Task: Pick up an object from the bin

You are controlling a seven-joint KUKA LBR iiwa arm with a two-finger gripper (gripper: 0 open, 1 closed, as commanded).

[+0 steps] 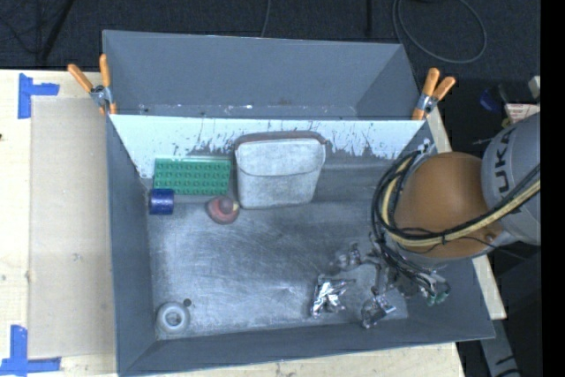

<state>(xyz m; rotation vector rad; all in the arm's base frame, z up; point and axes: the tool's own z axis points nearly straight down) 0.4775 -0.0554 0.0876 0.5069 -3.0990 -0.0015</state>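
Silver foil wad [328,297] lies on the bin [265,84] floor, in the near-right area, just left of the hand [386,285]. Hand sits low in that corner under the orange cover [439,203]. Its metal parts blend into the foil glare, so I can't tell if it's wide or narrow, and nothing is visibly held. Foil is the closest thing to it, so my guess is that's the likely pick

Handling, as a judgement: very light, crinkled, no real stiffness. It should crush under squeeze rather than slip out, and it isn't fragile in any way that matters. Pinch across the bulk of the wad, not a loose flap that could tear or unfold

Everything else is well apart, toward the far left:
- green studded plate [192,177], flat rigid plastic, at the foot of the back wall
- small blue block [161,202] just below its left end
- grey pouch [276,172], rounded corners, looks soft
- pinkish round piece [222,209] just beside the pouch's lower-left corner
- grey ring [173,317] in the near-left corner

Bin floor is scuffed bare metal
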